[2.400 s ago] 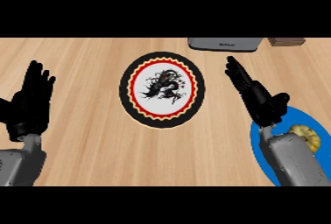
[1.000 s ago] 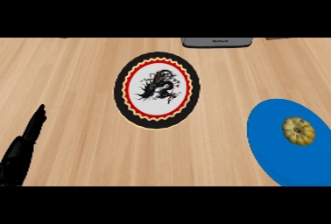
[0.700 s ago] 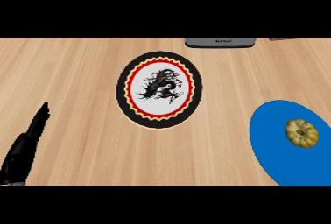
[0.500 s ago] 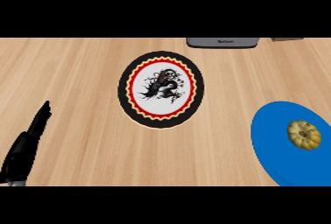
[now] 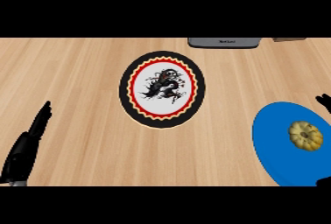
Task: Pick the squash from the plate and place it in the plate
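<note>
Squash (image 5: 305, 135) on blue plate (image 5: 275, 148) by right edge; right robot hand off it.

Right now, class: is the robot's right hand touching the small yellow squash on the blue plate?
Apart. The head view shows bare blue plate between the yellow squash and the right hand.

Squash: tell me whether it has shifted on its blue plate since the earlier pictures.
No. The squash sits on the same right-of-middle spot of the blue plate; both only slide together in view, so the camera moved.
</note>
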`<control>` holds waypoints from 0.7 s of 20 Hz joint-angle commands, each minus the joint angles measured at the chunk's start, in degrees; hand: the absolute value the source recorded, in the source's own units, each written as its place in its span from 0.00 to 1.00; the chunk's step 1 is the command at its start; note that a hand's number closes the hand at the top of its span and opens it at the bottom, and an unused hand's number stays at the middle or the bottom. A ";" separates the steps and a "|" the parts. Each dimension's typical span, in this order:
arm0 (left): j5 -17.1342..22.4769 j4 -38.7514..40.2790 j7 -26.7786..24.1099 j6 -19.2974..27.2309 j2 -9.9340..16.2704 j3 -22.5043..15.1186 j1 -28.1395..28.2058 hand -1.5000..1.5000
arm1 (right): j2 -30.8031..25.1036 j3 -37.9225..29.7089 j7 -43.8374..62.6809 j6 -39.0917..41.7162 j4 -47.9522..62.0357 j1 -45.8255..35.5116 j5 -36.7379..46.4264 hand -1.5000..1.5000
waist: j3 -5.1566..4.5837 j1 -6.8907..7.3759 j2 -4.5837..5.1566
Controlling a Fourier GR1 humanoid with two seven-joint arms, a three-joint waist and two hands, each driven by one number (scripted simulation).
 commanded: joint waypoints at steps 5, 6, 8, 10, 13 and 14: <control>-0.95 -0.93 1.25 -1.50 -1.16 2.36 -0.24 0.50 | -1.68 -1.06 -6.63 8.02 12.14 -4.45 3.09 0.00 | 0.05 -0.62 -0.12; -3.01 -1.54 1.60 -0.76 -2.83 0.52 0.06 0.50 | 1.91 3.26 -4.42 6.97 13.70 -7.22 6.94 0.00 | 0.05 -0.40 -0.09; -1.73 0.18 3.63 -3.44 -0.60 4.06 -3.01 0.50 | 3.68 4.04 -4.47 7.24 12.84 -6.84 9.00 0.00 | 0.04 -0.62 -0.12; -2.58 2.12 -0.18 -3.82 -3.13 4.01 -1.34 0.50 | 3.34 0.99 -7.31 10.90 16.69 -9.38 7.38 0.00 | 0.03 -0.58 -0.12; -3.36 -3.53 -0.43 -4.28 -2.85 4.37 3.80 0.50 | 4.69 1.27 -5.52 13.66 18.49 -11.28 8.33 0.00 | 0.04 -0.25 -0.15; -4.38 -1.96 -2.08 -3.31 -4.53 3.94 3.37 0.50 | 5.30 1.64 -10.11 10.95 22.39 -10.98 10.67 0.00 | 0.05 -0.31 -0.12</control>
